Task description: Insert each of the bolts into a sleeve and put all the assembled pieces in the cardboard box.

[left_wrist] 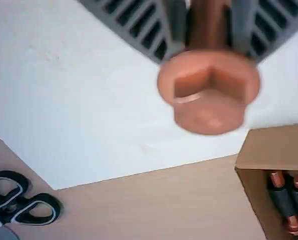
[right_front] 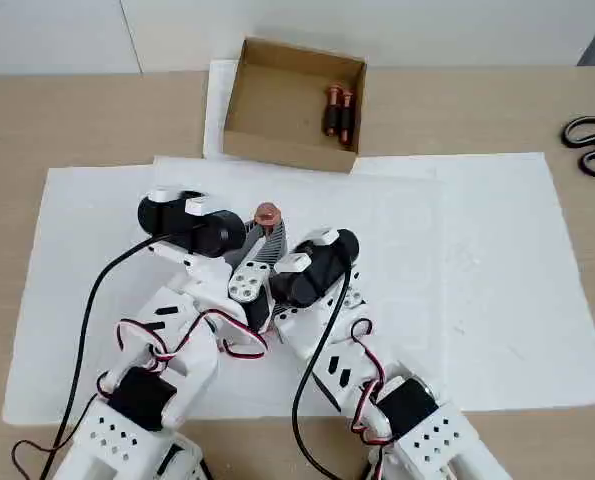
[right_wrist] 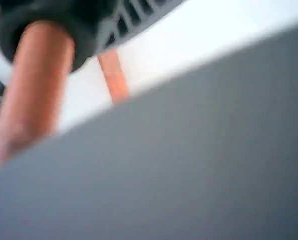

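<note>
A copper bolt (right_front: 266, 213) with a flanged hex head (left_wrist: 209, 92) stands above the white paper, near the table's middle. In the high view both arms meet just under it. My left gripper (left_wrist: 209, 47) is shut on the bolt's shaft, and the head sticks out past its grey ribbed fingers (left_wrist: 138, 22). In the right wrist view a black sleeve (right_wrist: 48, 25) sits around the copper shaft (right_wrist: 33, 90). My right gripper (right_wrist: 83, 55) looks shut on that sleeve, its broad grey finger (right_wrist: 189, 165) close to the camera. The cardboard box (right_front: 239, 100) lies beyond, holding two assembled pieces (right_front: 338, 110).
White paper (right_front: 457, 260) covers most of the wooden table. Black scissors (right_front: 592, 143) lie at the far right edge. In the left wrist view the scissors (left_wrist: 18, 202) and the box (left_wrist: 269, 145) with its pieces (left_wrist: 288, 200) sit beyond the bolt.
</note>
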`<state>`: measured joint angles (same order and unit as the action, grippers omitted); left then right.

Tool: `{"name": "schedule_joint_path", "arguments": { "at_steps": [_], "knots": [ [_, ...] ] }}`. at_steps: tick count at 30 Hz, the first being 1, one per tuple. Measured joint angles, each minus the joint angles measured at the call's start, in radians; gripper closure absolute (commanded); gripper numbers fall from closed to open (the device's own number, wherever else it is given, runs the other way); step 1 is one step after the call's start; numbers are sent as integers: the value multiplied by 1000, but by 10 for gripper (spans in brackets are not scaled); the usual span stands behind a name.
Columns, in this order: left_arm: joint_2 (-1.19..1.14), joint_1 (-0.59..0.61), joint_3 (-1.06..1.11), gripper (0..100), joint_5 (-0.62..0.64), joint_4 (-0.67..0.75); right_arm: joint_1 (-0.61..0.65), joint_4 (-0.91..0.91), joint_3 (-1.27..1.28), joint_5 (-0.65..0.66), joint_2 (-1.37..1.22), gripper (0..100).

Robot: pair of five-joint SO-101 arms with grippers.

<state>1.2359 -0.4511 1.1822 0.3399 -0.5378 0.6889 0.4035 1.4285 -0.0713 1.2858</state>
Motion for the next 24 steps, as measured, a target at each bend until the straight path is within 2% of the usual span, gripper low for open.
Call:
{"name": "schedule_joint_path", "arguments": {
  "at_steps": [14,19,24],
  "knots": [
    [5,-3,41,994,0,-6,0,0,0,0,-2,995],
    [6,-31,46,994,0,-98,-2,0,0,0,-2,995],
    [8,-41,51,994,0,-120,-6,0,2,0,-2,995]
  ]
}}
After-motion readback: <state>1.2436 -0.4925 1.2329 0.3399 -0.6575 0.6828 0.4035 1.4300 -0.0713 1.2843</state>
